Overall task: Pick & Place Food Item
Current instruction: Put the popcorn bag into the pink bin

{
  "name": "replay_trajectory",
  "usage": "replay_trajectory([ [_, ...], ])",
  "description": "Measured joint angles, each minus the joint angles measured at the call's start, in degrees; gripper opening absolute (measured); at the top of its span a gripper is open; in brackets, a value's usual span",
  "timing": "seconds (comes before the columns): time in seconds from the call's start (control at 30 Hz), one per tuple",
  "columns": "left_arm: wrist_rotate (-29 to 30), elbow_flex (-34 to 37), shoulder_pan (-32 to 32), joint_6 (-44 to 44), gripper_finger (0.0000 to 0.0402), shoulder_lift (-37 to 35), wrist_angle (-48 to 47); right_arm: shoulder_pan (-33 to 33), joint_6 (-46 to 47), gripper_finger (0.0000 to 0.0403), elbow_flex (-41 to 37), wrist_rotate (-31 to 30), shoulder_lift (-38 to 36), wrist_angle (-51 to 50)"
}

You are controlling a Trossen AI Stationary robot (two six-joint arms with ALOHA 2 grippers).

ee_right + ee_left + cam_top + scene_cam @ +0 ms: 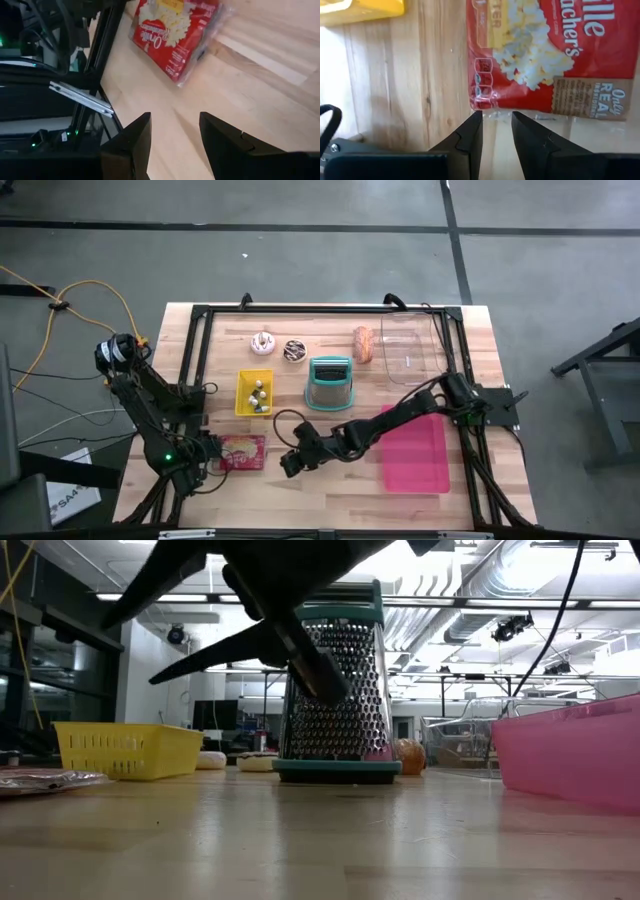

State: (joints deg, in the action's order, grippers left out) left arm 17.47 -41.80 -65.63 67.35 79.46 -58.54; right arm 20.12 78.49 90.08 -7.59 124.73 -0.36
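1. The right gripper (290, 463) sits at lower centre of the high view, reached well across the table. Its fingers (134, 140) stand parted with bare wood between them, so it is released and carries nothing.
2. Just left of it in the high view lies the popcorn bag (241, 452), flat on the table (330, 495); in the right wrist view the bag (177, 37) is ahead of the fingers and apart from them.
3. The left gripper (496, 131) waits at lower left of the high view, its fingers slightly parted and empty, the bag's edge just beyond their tips.
4. I judge the pick not yet made: no food is held (the bag looks the likely target, though the task does not name it).
5. The pink tray (418, 453) at lower right appears to have nothing in it, so grasp, carry and placement all remain.
6. The donuts (263, 343), the bread roll (363, 343), the yellow basket (254, 392) and the grater (329, 383) stand further up the frame.
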Motion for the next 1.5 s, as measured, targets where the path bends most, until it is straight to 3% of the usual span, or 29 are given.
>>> replay_trajectory([
  [0.7, 1.9, 0.0, 0.0, 0.8, 0.0097, 0.2, 0.1, -2.2, 20.3, 0.0156, 0.0, -0.9, 3.3, -2.8],
  [1.5, 7.4, 0.0, 0.0, -0.1, 0.0097, 0.2, 1.3, -3.0, 17.7, 0.0156, 0.0, -1.4, 3.3, -2.9],
])
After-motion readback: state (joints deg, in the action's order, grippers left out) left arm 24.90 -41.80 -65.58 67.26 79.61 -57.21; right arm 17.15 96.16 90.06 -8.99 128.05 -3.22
